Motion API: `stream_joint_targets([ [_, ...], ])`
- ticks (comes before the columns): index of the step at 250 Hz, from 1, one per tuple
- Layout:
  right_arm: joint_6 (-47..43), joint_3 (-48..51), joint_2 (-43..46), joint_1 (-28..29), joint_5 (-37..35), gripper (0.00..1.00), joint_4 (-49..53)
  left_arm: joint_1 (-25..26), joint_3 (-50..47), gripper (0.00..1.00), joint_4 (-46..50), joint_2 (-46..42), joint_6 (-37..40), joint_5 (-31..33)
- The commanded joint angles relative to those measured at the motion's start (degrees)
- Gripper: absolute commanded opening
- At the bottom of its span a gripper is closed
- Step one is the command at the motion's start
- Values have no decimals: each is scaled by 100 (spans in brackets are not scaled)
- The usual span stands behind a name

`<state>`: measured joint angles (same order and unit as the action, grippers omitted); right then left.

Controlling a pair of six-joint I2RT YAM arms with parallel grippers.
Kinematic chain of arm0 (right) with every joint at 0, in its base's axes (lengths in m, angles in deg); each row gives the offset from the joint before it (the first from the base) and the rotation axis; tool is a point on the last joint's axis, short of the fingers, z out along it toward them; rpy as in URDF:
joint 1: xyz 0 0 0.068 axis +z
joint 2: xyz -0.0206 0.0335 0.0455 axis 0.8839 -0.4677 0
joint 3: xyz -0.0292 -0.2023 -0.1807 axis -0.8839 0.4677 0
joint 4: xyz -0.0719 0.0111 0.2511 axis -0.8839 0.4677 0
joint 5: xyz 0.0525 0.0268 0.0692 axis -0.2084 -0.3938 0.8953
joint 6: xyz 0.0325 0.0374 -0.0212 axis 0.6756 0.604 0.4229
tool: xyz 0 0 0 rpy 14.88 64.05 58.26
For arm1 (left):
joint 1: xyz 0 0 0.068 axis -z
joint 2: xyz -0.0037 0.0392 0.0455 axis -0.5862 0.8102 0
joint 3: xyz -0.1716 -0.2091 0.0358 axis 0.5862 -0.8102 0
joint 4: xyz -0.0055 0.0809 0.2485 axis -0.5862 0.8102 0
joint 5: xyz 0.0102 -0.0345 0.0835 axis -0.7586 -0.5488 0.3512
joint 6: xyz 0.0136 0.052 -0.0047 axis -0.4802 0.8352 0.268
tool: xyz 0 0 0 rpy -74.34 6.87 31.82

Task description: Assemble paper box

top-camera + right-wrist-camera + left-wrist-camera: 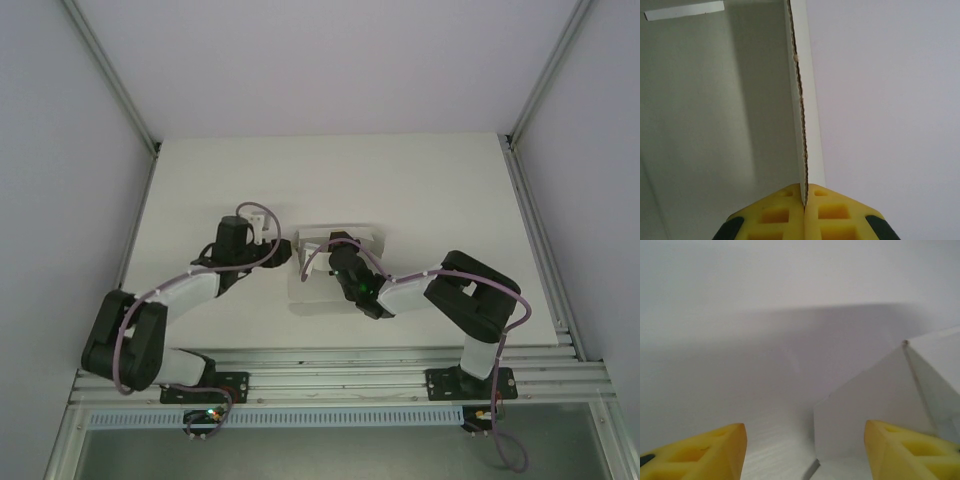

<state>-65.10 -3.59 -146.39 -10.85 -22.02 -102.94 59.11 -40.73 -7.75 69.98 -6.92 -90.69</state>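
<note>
Right gripper (804,200): pressed together, pinching a wall of the paper box (801,100)
Pinched wall: upright on edge, running straight ahead from those fingertips
Left gripper (805,435): spread, a folded panel beside its right finger

Top view: right arm (400,290) covers much of paper box (372,238); right claw (330,243) tips too small to tell. Left wrist view: paper box runs off right/btm edges, left claw (805,427) cut off at btm. Right wrist view: paper box wall runs off top.
</note>
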Motion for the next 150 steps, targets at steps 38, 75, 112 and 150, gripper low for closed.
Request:
stream_joint_targets([
  [38, 298, -133, 123, 24, -96, 0, 108, 33, -299, 51, -288, 28, 408, -226],
  [75, 330, -155, 125, 24, -102, 0, 264, 216, -335, 46, -802, 332, 638, -806],
  [112, 407, -166, 181, 23, -123, 0, 391, 469, -207, 44, -1077, 682, 778, -875],
  [150, 514, -167, 251, 24, -122, 0, 568, 564, -167, 44, -1468, 934, 739, -623],
])
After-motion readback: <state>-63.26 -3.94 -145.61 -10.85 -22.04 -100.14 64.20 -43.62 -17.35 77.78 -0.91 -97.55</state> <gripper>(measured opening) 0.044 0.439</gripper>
